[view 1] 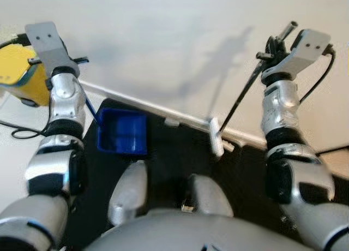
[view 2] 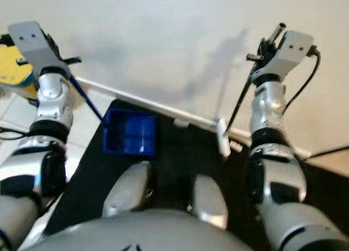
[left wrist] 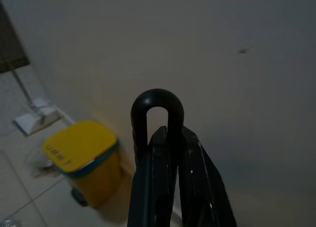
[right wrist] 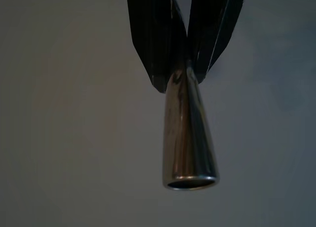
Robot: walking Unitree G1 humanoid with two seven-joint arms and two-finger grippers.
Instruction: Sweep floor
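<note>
Left gripper [left wrist: 165, 138] clamps dustpan [view 1: 122, 132] handle, right gripper [right wrist: 183, 64] clamps broom [view 1: 216, 136] pole; top-end grips risk swinging, slipping.

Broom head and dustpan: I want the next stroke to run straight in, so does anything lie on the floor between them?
A small pale piece does. The white broom head and the blue dustpan both sit by the baseboard, with dark floor between.

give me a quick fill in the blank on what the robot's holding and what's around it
1. The left gripper is shut on the handle of the ____ dustpan.
2. The right gripper holds the broom by its ____ pole.
3. The bin by the wall is ____.

Missing words: blue; metal; yellow
</note>
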